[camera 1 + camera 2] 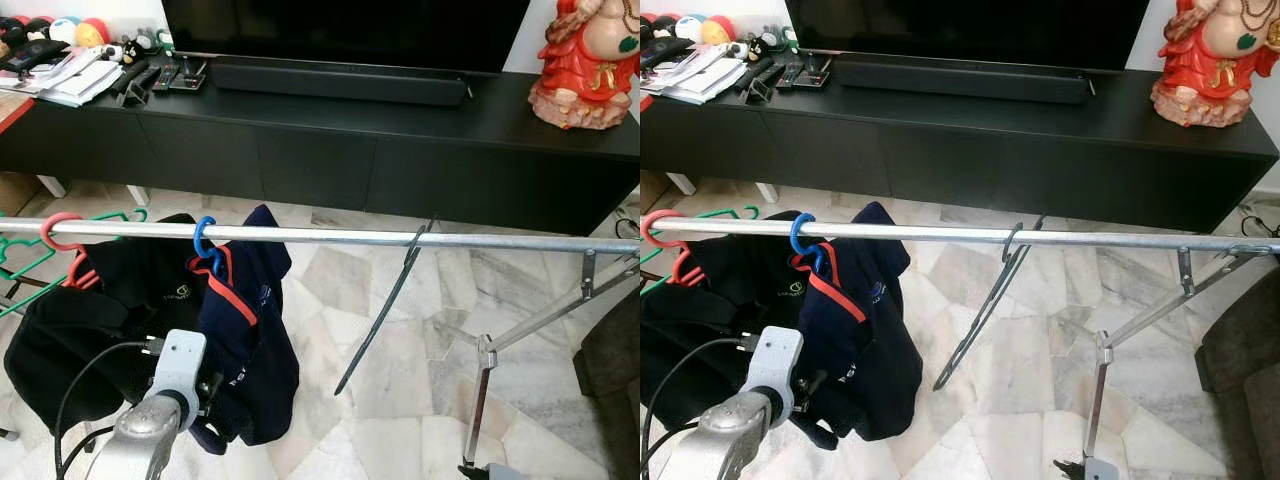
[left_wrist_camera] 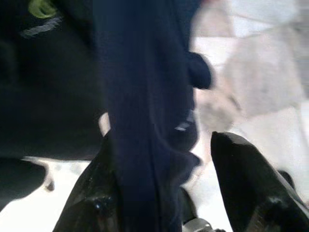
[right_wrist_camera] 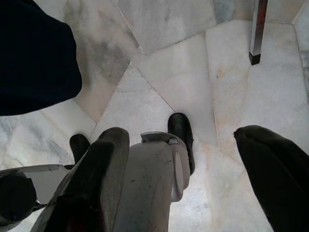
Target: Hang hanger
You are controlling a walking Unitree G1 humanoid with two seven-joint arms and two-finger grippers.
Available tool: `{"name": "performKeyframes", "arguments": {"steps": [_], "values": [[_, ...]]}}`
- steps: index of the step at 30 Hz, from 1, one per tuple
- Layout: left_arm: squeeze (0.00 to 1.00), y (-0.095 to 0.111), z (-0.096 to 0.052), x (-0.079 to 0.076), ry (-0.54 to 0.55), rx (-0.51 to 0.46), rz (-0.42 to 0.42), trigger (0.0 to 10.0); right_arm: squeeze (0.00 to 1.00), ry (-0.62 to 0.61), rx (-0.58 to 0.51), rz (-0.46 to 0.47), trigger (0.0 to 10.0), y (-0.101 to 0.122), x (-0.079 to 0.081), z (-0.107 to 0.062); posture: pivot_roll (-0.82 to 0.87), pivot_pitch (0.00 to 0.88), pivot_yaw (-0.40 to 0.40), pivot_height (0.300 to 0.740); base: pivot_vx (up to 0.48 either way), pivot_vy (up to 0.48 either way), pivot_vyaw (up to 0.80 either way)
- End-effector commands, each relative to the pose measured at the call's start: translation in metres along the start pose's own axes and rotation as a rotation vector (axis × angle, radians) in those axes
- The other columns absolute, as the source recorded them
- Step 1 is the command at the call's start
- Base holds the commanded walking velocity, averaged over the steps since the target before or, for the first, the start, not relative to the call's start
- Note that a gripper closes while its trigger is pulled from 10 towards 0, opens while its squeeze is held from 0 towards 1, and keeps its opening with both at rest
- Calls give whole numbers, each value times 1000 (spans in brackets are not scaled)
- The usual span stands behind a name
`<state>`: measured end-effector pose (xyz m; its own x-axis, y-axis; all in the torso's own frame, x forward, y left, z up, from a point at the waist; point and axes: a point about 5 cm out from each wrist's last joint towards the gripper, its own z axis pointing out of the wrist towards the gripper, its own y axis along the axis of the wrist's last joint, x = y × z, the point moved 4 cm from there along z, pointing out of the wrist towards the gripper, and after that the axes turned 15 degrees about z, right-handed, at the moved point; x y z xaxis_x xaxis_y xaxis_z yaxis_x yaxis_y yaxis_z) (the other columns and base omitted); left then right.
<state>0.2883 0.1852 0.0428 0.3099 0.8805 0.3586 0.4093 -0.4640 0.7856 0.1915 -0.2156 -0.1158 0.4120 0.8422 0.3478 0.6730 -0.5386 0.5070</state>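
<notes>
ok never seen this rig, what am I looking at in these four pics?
A humanoid robot at a clothes rack. The two wide pictures come from its head, looking down; the other two from cameras on its wrists.

A metal rail carries a blue hanger with a navy garment, a pink hanger with dark clothes, and an empty grey hanger. Behind stands a black TV cabinet.

The left tool is open, its fingers either side of the navy cloth's lower part. The right tool is open over marble floor, holding nothing.
</notes>
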Motion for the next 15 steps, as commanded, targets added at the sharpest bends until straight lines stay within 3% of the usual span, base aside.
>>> {"name": "performKeyframes", "arguments": {"steps": [1,4,12,15], "values": [[0,-17,-4,-8,-37,2,25,10000,0,-17,25,1,10000,-8,-6,-2,-35,234,4,740,0,0,0],[0,-37,-7,-5,-4,34,32,10000,0,-16,26,-2,10000,-8,-6,-2,-37,234,3,740,0,0,0],[0,-51,-14,12,145,0,-10,10000,0,-15,28,-9,10000,-8,-6,-2,-33,229,4,740,0,0,0],[0,-58,-15,5,132,-28,-45,10000,0,-15,27,-9,10000,-8,-6,-2,-38,222,5,740,0,0,0]]}}
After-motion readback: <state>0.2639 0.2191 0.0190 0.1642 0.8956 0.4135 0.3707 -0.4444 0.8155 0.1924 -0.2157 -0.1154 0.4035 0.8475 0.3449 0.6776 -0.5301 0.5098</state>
